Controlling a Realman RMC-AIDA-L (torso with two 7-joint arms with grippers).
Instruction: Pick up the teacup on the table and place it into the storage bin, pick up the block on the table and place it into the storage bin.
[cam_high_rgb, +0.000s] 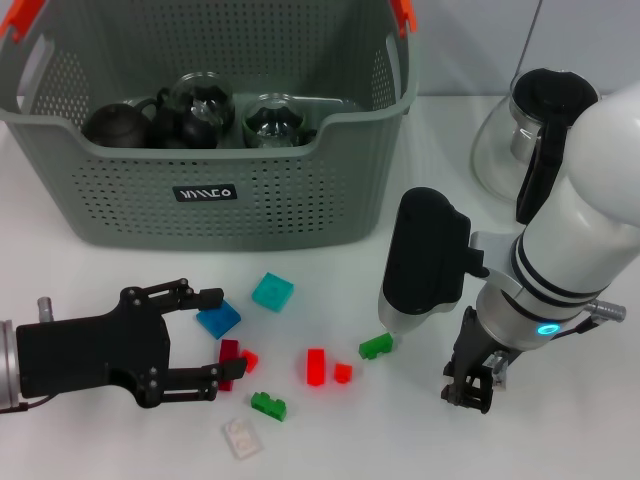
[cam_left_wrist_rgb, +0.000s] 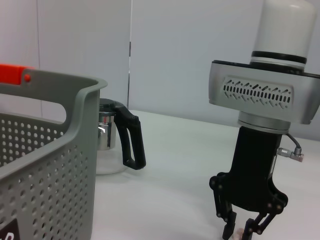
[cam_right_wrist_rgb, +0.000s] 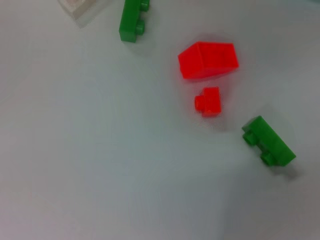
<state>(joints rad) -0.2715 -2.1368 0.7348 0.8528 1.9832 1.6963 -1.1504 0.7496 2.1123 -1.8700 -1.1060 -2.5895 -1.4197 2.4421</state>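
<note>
Raised above the white surface (cam_high_rgb: 120, 450), the left hand (cam_high_rgb: 205, 340) is black and bony, with its two fingers spread wide and nothing between them. Just past its fingertips lie a flat blue block (cam_high_rgb: 218, 319) and a dark red block (cam_high_rgb: 229, 362), which lies under the lower fingertip. A little farther out sit a teal block (cam_high_rgb: 272, 292), a bright red block (cam_high_rgb: 316, 367), a tiny red block (cam_high_rgb: 343, 373), and two green blocks, one (cam_high_rgb: 268, 405) below the hand's reach and one (cam_high_rgb: 376, 346) well off toward the other arm. A pale, see-through block (cam_high_rgb: 241, 438) lies below the hand and is hard to make out against the surface.

Behind the left hand stands the storage bin (cam_high_rgb: 230, 180), grey-green plastic with rows of little holes and orange-red handle ends. Inside it sit a dark round teapot (cam_high_rgb: 115, 122) and two shiny glass teacups (cam_high_rgb: 203, 100), partly hidden by the front wall.

The right hand (cam_high_rgb: 470, 385) points down at the surface, with its black fingers close together and a small pale block between them. Beyond it stands a glass jug (cam_high_rgb: 515, 140) with a black handle, half hidden by the white arm.
</note>
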